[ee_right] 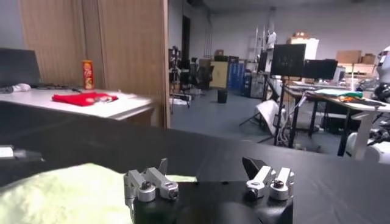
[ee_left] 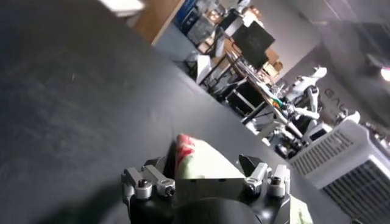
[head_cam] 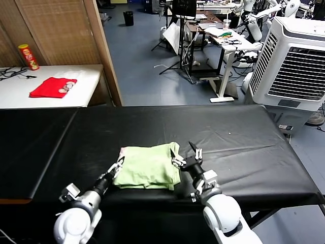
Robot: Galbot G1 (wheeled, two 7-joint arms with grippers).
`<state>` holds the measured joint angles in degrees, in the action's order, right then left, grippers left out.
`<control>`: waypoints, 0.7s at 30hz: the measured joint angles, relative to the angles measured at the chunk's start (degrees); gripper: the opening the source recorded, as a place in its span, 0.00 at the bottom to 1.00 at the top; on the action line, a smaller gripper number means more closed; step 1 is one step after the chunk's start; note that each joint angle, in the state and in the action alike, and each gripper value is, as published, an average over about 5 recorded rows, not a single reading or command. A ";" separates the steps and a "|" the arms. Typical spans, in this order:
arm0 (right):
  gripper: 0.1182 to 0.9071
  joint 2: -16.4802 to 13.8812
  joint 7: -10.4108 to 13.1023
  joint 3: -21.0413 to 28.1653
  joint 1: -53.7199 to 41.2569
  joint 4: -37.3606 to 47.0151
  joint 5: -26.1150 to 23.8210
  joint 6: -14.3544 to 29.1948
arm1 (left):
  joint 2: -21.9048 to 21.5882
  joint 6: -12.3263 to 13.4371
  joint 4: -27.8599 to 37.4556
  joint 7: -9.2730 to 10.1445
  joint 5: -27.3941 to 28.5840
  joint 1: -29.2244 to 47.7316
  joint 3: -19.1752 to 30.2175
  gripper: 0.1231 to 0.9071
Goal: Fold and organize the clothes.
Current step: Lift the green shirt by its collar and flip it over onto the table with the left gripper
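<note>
Both pincers wide open, empty: left gripper [head_cam: 118, 166] & right gripper [head_cam: 185, 153] flank the folded T-shirt [head_cam: 149, 166], so you grab both edges evenly w/o bunching.

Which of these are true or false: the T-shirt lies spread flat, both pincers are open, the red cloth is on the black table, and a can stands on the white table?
1. The T-shirt lies spread flat. False: it is folded into a compact bundle.
2. The left pincer and right pincer are open. True.
3. The red cloth is on the black table. False: it lies on the white table.
4. A can stands on the white table. True.
</note>
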<state>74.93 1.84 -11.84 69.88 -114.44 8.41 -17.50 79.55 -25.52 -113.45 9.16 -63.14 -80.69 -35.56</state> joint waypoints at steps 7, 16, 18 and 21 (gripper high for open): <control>0.86 0.47 -0.02 -0.30 0.62 -0.36 -0.05 0.23 | 0.31 -0.09 1.63 0.84 -2.47 0.63 -0.02 0.71; 0.86 1.46 -0.09 -0.46 1.41 -0.45 -0.94 0.51 | 0.01 0.04 1.70 1.26 -1.92 1.15 0.08 0.10; 0.86 1.69 -0.10 -0.61 1.59 -0.45 -1.31 0.58 | -0.25 0.20 1.10 1.29 0.00 1.03 0.11 0.05; 0.86 2.09 -0.07 -0.95 1.92 -0.45 -2.03 0.56 | -0.95 0.77 0.13 0.67 4.96 0.81 0.16 0.04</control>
<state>77.02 1.77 -12.79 71.80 -114.88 6.38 -16.93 78.60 -24.75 -113.32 9.83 -58.18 -79.88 -35.41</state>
